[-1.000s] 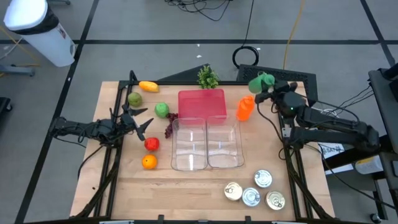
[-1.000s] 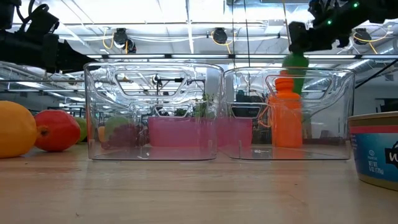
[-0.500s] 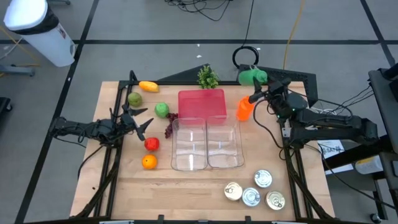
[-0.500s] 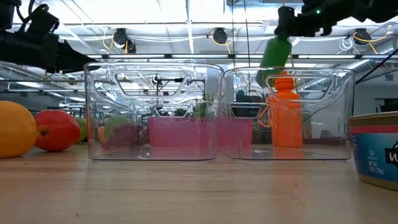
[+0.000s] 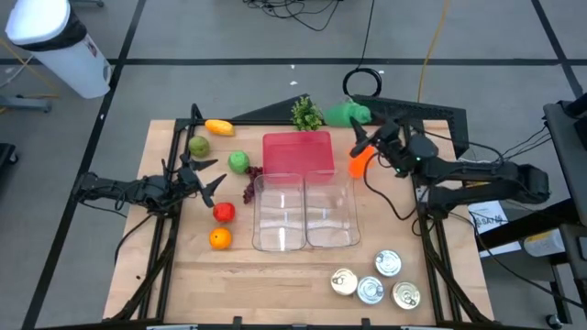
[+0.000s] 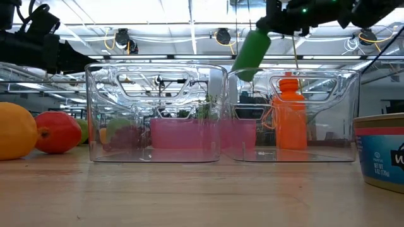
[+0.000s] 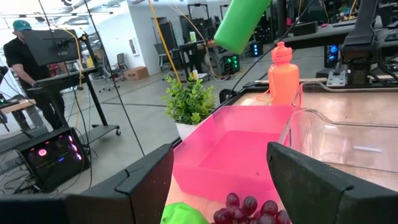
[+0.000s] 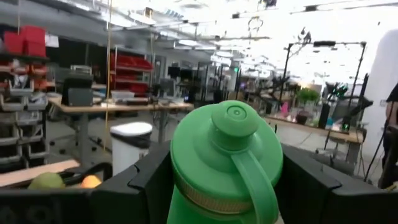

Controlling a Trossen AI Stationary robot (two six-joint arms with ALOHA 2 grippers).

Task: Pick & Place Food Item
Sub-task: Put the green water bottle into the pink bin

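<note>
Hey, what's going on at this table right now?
The right gripper holds a green bottle in the air, tilted, near the orange bottle at the back of the table. The left gripper waits, open, by the fruit, near the red apple. Both clear bins look empty.

We see two bins point(image 5: 304, 214) side by side at centre, tray point(image 5: 298, 152) behind them, cans point(image 5: 376, 280) in front.

Four tins point(image 5: 374, 279) front right; plant point(image 5: 306, 114) at back
</note>
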